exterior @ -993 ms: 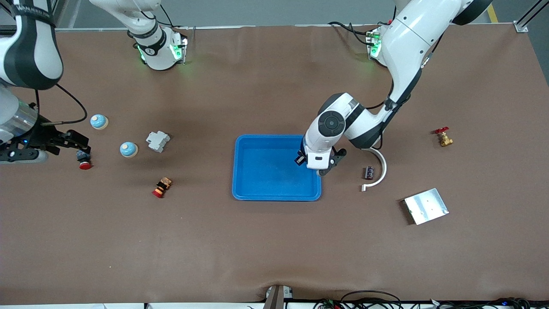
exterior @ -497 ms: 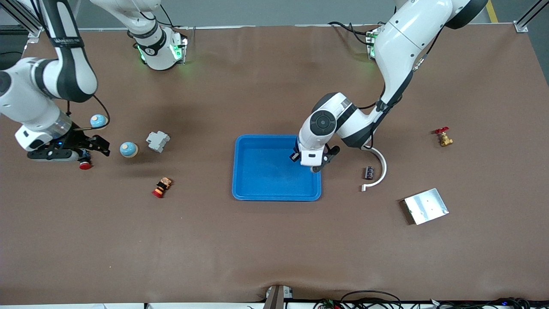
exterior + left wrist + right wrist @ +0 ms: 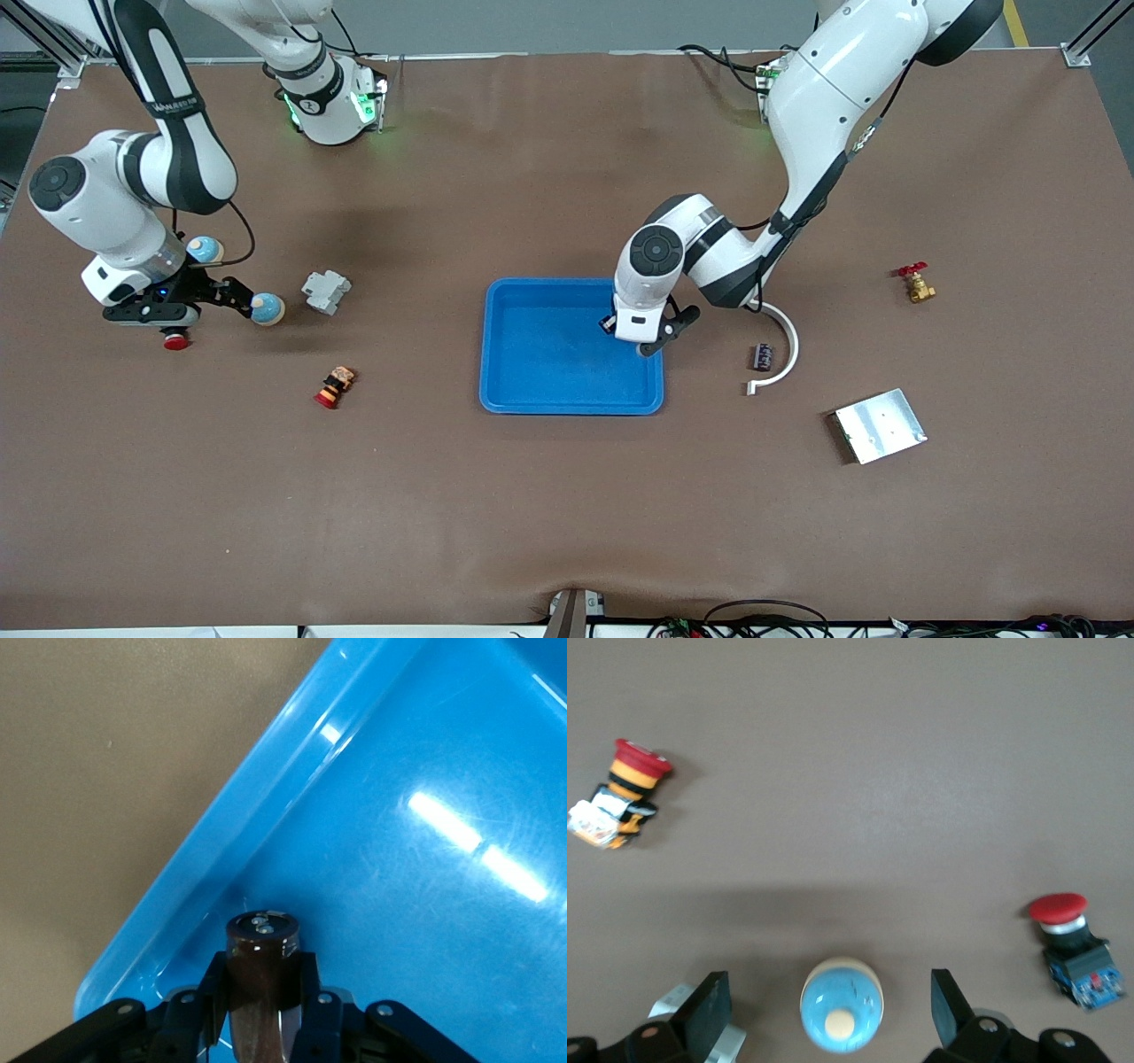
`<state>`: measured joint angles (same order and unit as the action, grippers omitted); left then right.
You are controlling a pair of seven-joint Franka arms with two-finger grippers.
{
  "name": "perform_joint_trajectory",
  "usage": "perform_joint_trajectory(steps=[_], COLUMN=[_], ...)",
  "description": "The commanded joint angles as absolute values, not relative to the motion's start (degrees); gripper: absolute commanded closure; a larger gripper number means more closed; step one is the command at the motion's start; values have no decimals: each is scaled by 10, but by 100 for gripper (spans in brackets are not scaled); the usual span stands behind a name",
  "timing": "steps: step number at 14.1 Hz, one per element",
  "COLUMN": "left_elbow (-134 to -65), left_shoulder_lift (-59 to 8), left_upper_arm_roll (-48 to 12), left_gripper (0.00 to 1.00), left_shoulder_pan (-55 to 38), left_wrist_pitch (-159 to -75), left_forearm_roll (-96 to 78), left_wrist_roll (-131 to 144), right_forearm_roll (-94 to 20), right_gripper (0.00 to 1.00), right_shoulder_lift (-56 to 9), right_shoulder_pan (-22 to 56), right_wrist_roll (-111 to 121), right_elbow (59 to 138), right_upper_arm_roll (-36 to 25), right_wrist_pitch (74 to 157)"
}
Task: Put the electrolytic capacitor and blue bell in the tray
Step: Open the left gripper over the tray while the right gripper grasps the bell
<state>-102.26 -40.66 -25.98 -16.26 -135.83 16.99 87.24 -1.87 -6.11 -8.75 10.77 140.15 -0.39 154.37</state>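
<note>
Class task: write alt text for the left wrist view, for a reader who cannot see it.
The left gripper holds a dark electrolytic capacitor on its side, its jaws shut on it, just above one corner of the blue tray. Brown table shows outside the tray's rim.

A silver plate (image 3: 880, 425), brass valve (image 3: 915, 283) and grey breaker (image 3: 325, 291) lie apart on the table.

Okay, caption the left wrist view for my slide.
Left gripper holds a capacitor over the blue tray.
</note>
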Motion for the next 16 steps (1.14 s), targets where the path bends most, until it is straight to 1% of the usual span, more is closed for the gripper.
perform_joint_trajectory(steps=[1, 2, 3, 4, 7, 10, 12, 16], left_elbow=[-1022, -1022, -1022, -1021, -1021, -1016, -1018, -1027], left_shoulder_lift=[-405, -405, -404, -403, -384, -342, -310, -274], left_upper_arm_roll=[-257, -257, -258, -258, -259, -259, -263, -264], left_gripper=[89, 71, 47, 0, 0, 0, 0, 0], left_shoulder_pan=[-168, -168, -167, -167, -158, -148, -122, -82], left_wrist_pitch=[-1358, -1358, -1358, -1358, -1354, -1351, -1350, -1297], left_forearm_roll=[183, 183, 183, 183, 183, 179, 179, 179], left_wrist_roll=[875, 876, 877, 876, 876, 872, 869, 815], right_forearm_roll=[-13, -14, -14, -14, -14, -14, -14, -14], right_gripper=[0, 0, 0, 0, 0, 0, 0, 0], right_shoulder_lift=[-119, -137, -148, -157, -169, -171, -171, -171], right_shoulder_pan=[-98, -98, -98, -98, -98, -98, -98, -98], right_wrist_roll=[113, 113, 113, 113, 112, 112, 110, 109], right_elbow=[1419, 1422, 1423, 1424, 1424, 1436, 1444, 1454], right_upper_arm_roll=[3, 3, 3, 3, 3, 3, 3, 3], right_wrist_pitch=[1634, 1653, 1671, 1677, 1677, 1674, 1674, 1670])
